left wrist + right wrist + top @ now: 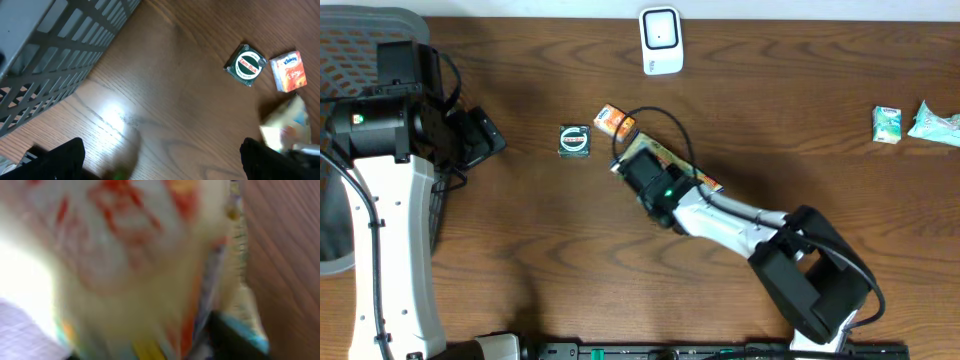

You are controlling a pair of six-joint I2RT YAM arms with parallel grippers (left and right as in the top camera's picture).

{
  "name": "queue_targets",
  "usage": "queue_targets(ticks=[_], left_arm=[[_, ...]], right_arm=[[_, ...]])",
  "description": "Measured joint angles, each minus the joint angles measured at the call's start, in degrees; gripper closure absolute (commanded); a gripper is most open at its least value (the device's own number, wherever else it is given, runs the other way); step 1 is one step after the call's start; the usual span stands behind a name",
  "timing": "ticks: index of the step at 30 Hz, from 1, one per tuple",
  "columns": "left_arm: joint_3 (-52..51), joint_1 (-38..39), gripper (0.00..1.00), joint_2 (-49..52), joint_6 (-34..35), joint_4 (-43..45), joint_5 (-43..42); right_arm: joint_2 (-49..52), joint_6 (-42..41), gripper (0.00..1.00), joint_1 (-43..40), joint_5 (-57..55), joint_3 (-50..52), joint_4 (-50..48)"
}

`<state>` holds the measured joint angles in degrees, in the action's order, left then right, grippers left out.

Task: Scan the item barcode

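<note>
A yellow-and-orange snack packet (660, 153) lies mid-table, with my right gripper (646, 178) down over it. In the right wrist view the packet (140, 265) fills the frame as a blur and presses against one dark finger (235, 342); the jaws look closed on it. A white barcode scanner (660, 40) stands at the far edge. My left gripper (480, 138) hovers open at the left, its fingers (55, 160) wide apart over bare wood, with the packet (287, 122) off to its right.
A green square box (575, 140) and a small orange tissue pack (615, 122) lie just left of the packet. Two green-white packs (887, 124) sit at the far right. A grey mesh basket (350, 50) stands at the left edge.
</note>
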<state>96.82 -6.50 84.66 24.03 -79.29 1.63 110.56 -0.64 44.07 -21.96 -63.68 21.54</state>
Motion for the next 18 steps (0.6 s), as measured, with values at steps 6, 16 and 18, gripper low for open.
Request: queue_targets(ticks=[6, 16, 18], left_arm=[[0.0, 0.0, 0.02, -0.02, 0.0, 0.0, 0.02], [0.0, 0.0, 0.02, 0.0, 0.0, 0.02, 0.02], [0.0, 0.0, 0.02, 0.0, 0.0, 0.02, 0.0]], right_arm=[[-0.92, -0.2, 0.99, -5.57, 8.07, -4.07, 6.86], [2.25, -1.05, 0.99, -16.37, 38.82, -17.94, 30.82], [3.02, -0.11, 0.99, -18.34, 48.81, -19.41, 31.58]])
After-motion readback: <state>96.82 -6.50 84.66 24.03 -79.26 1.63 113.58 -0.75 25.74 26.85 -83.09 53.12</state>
